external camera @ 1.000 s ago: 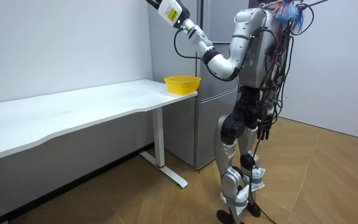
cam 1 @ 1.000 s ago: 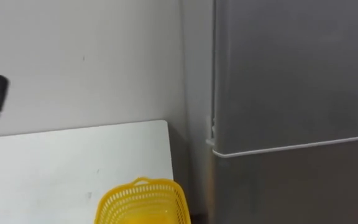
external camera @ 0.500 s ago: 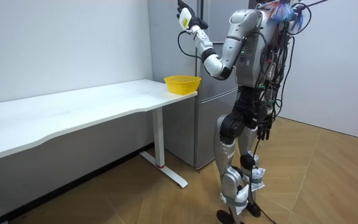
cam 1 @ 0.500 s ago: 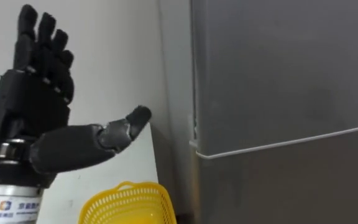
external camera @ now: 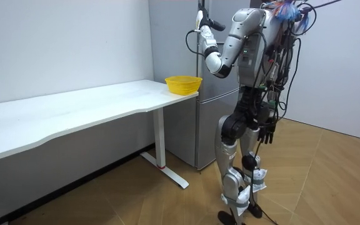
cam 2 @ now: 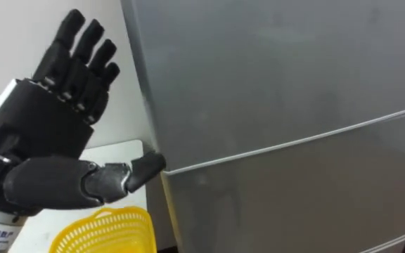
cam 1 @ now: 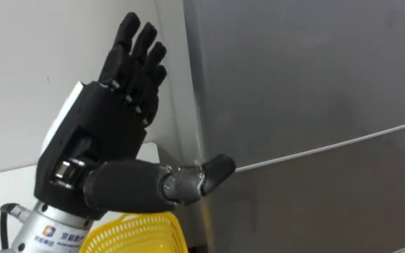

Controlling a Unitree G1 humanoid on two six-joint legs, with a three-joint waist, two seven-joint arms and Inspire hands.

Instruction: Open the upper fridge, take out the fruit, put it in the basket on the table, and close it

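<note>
The fridge (external camera: pixel 179 119) is found standing upright, long axis vertical, directly right of the raised left hand (cam 1: pixel 111 140), with its grey front turned toward the robot. Its upper door (cam 1: pixel 308 70) is shut and flush. It is divided from the lower door (cam 1: pixel 329 204) by a thin pale seam (cam 1: pixel 329 145), which runs crosswise and climbs slightly to the right in the eye views.

The left hand is held with its palm facing right, toward the fridge, fingers spread slightly and straight, pointing up. The thumb (cam 1: pixel 213 171) is stretched sideways to the fridge's near edge at seam level. Whether it touches the door cannot be told. Nothing is held.

The fridge's top and base are cut off in the eye views, its interior is concealed by the shut door, and no handle can be made out.

A yellow mesh basket (cam 1: pixel 139 235) is noted below the hand, partly covered by the wrist and cropped by the lower edge. It rests on the end of a white table (external camera: pixel 74 106) that extends away to the hand's left. A pale wall (cam 1: pixel 41 49) lies behind the hand.

In the room view the robot is seen standing upright before the fridge, beside the table's end, with the right hand (external camera: pixel 268 133) hanging at hip height.
</note>
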